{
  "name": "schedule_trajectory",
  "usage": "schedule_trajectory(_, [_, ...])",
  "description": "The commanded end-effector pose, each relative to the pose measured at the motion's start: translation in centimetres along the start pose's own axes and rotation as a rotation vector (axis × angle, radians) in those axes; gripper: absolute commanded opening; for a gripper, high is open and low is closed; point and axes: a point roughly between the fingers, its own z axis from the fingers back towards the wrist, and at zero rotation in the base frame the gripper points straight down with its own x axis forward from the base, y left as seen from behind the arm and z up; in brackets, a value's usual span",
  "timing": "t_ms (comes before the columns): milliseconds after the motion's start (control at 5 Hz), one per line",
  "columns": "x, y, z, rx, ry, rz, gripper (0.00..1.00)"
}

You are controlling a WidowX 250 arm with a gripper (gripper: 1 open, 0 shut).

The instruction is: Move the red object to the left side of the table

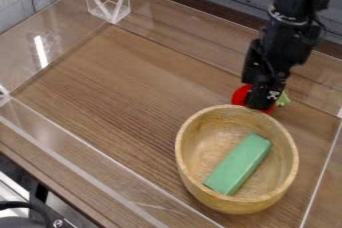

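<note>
The red object (242,95), a small round strawberry-like toy with a green leafy tip, lies on the brown wood-grain table (120,87) at the right, just behind the bowl. My black gripper (267,87) points straight down right over it and hides most of it. The jaws stand open, with a finger on either side of the toy. I cannot tell whether the fingers touch it.
A round light wooden bowl (189,138) sits in front of the red toy with a green rectangular block (238,165) lying in it. Low clear acrylic walls (40,47) border the table. A small clear folded stand (107,5) is at the far left corner.
</note>
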Motion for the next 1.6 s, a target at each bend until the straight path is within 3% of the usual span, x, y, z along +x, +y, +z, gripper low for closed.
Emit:
schedule_trajectory(0, [0.8,0.5,1.2,0.051,-0.044,-0.017,1.00])
schedule_trajectory(600, [0.7,0.7,0.3,0.081,-0.082,-0.019,1.00])
schedule_trajectory(1400, [-0.2,0.4,1.2,0.109,-0.124,-0.015,1.00])
